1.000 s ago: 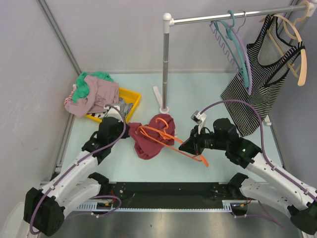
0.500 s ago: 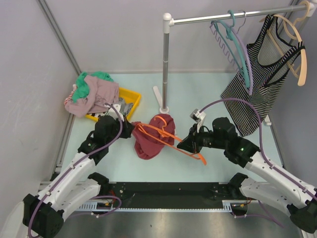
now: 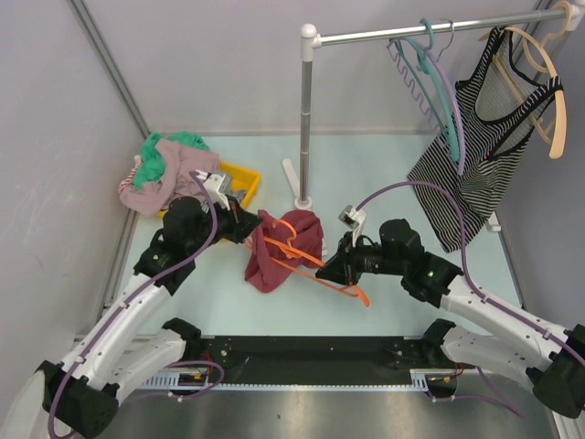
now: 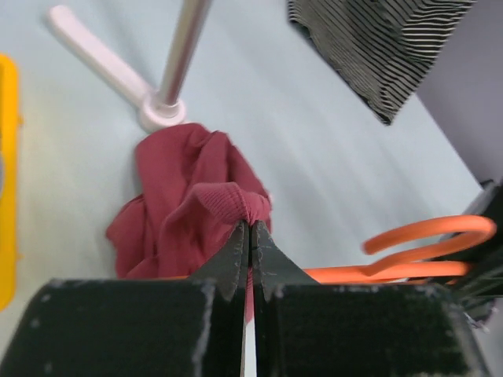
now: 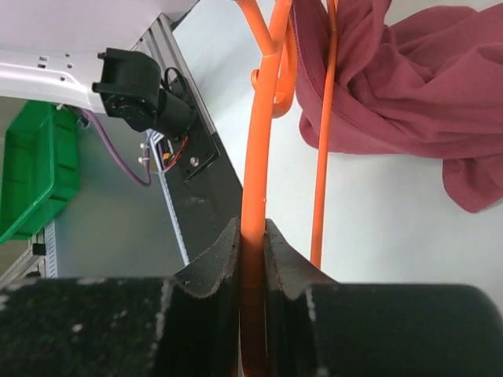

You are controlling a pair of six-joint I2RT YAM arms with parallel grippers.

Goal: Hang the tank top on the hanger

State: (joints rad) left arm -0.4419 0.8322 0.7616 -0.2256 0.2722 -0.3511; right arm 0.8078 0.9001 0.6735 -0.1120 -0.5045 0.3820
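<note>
The maroon tank top (image 3: 283, 247) hangs in a bunch at the table's middle, lifted at its left edge. My left gripper (image 3: 249, 227) is shut on a fold of it; in the left wrist view the fabric (image 4: 196, 212) is pinched at my fingertips (image 4: 250, 228). The orange hanger (image 3: 306, 256) is threaded partly into the top, one shoulder inside the fabric. My right gripper (image 3: 340, 267) is shut on the hanger's bar; in the right wrist view the orange bar (image 5: 255, 196) runs between my closed fingers and the tank top (image 5: 393, 86) lies beyond.
A clothes rail post (image 3: 305, 119) stands just behind the top on a white foot. A yellow bin (image 3: 239, 187) with a pink and green garment pile (image 3: 169, 169) sits back left. A striped tank top (image 3: 475, 146), teal and lilac hangers (image 3: 443, 91) hang back right.
My left gripper has risen and moved back-right, lifting the tank top's edge. My right gripper has shifted left with the hanger, pushing it further into the top.
</note>
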